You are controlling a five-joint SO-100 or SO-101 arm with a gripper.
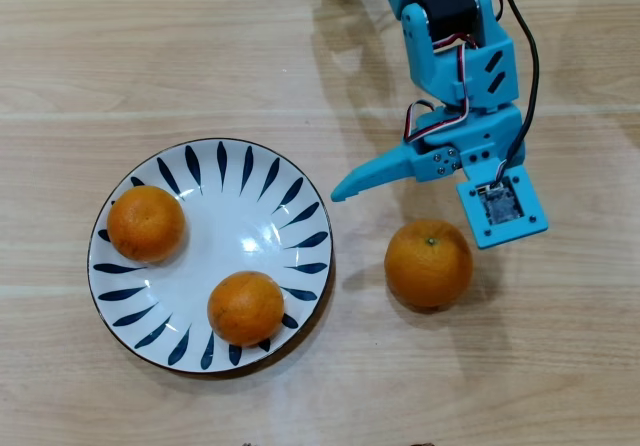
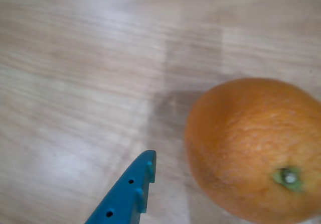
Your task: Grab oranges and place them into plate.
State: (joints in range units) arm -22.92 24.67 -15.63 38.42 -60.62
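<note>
Two oranges already on plate [image 1: 310, 221], at 10 [image 1: 146, 223] and 5 o'clock [image 1: 245, 307]. Third orange [image 1: 429, 264] loose on bench [image 1: 560, 366], 3 o'clock of plate, stem up. Claw [image 1: 415, 201] spread wide, empty, just above it at 12. Round, firm, dimpled skin, likely rolls; best pinched across widest middle.

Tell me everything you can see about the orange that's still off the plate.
The loose orange is round, deep orange with dimpled skin and a small green stem dot facing up. It sits on the bare wooden table, to the right of the plate in the overhead view, clear of its rim. Nothing touches it but the table. The open blue gripper hangs just above it without contact; in the wrist view one blue finger points in left of the fruit.
</note>
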